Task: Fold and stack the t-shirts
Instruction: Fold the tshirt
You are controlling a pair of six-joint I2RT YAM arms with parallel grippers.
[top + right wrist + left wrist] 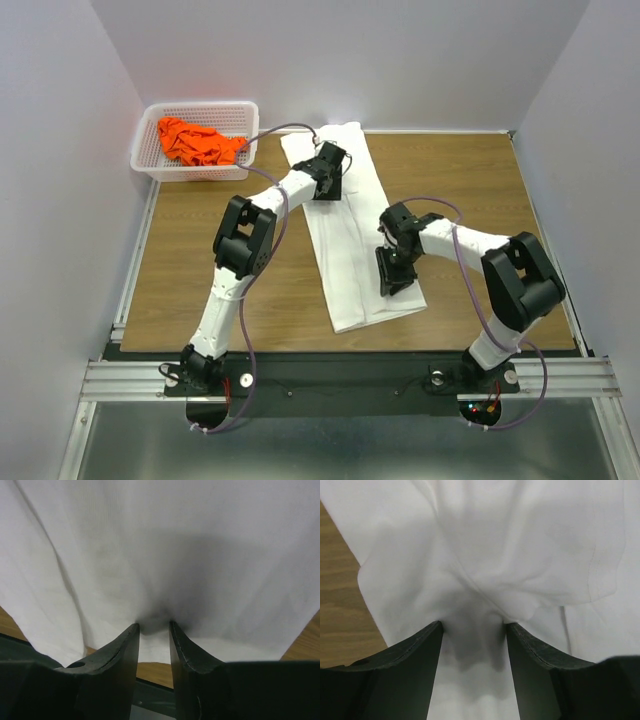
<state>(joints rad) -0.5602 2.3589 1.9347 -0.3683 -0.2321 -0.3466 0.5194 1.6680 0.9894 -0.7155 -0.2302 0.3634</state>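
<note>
left tool (474, 624) and right tool (154, 624) each pinched bunched white t-shirt (345, 250) cloth between their tips; lifting evenly seemed wisest.

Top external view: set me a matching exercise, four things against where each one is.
1 white t-shirt
2 orange t-shirt
3 left gripper
4 right gripper

A in the basket, far left corner
B on the white strip's far half
C on the white strip's near half
D laid as a long strip on the table

Pairs: 1-D, 2-A, 3-B, 4-C.
</note>
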